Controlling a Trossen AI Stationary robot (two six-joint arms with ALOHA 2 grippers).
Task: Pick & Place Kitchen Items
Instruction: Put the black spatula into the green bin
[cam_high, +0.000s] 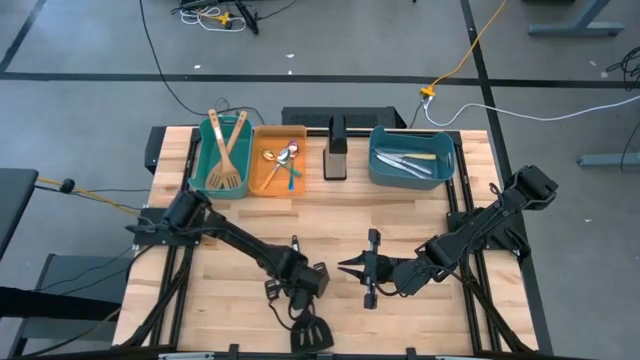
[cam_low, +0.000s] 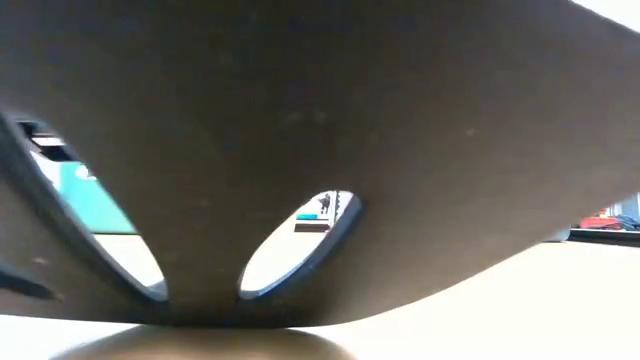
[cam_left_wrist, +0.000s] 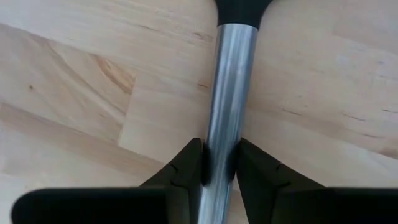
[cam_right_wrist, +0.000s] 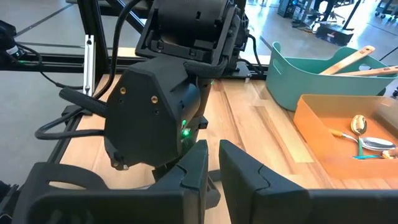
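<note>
The left gripper (cam_left_wrist: 219, 163) has its jaws clamped on the steel handle of the black slotted turner (cam_high: 312, 333), which lies near the table's front edge, well away from the teal bin (cam_high: 202, 172). The polished shaft looks stiff, light and slippery, so holding it mid-handle seems sound. The right gripper (cam_right_wrist: 213, 163) waits beside it, jaws nearly together and empty.

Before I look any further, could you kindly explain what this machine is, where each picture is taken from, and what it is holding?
These are two dark robot arms at a wooden table, each ending in two fingers. One picture looks straight down on the table; one sits at table height and is almost wholly blocked by a dark slotted thing close to it; two come from cameras on the wrists. The left gripper is closed around the steel handle of a black turner lying at the near table edge. The right gripper hovers beside it with nothing between its fingers. At the back stand a teal bin with wooden spatulas, an orange bin with spoons and a blue bin with knives.
</note>
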